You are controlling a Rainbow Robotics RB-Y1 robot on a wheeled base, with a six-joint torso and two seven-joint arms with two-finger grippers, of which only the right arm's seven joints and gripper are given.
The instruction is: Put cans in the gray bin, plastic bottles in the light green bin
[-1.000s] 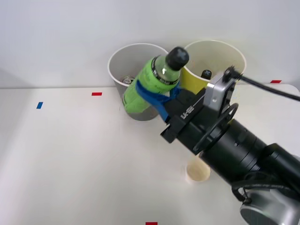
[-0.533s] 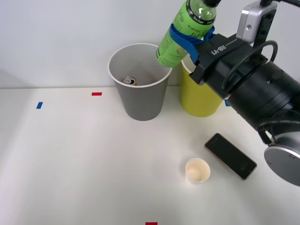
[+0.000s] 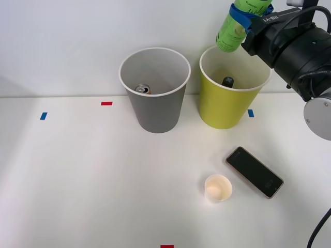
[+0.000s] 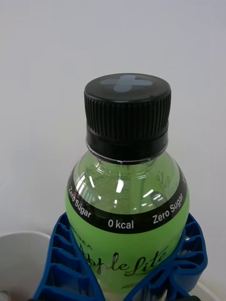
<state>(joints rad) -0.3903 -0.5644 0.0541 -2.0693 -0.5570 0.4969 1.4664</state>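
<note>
My right gripper [image 3: 248, 12] is shut on a green plastic bottle [image 3: 230, 34], holding it tilted high above the back of the light green bin [image 3: 223, 111]. In the right wrist view the blue fingers [image 4: 63, 256] clamp the bottle [image 4: 127, 225] around its label, and its black cap carries a gray X. A second bottle's black cap [image 3: 228, 81] shows inside the light green bin. To that bin's left stands the gray bin [image 3: 155, 111], with a can [image 3: 142, 89] lying in it, silver top up.
A black phone [image 3: 254, 171] lies on the white table in front of the light green bin. A small white paper cup [image 3: 218, 188] stands just left of the phone. Red and blue tape marks [image 3: 106, 103] dot the table.
My right arm has lifted the bottle and carried it right, from in front of the gray bin to high over the light green bin. The phone and cup are uncovered now.
</note>
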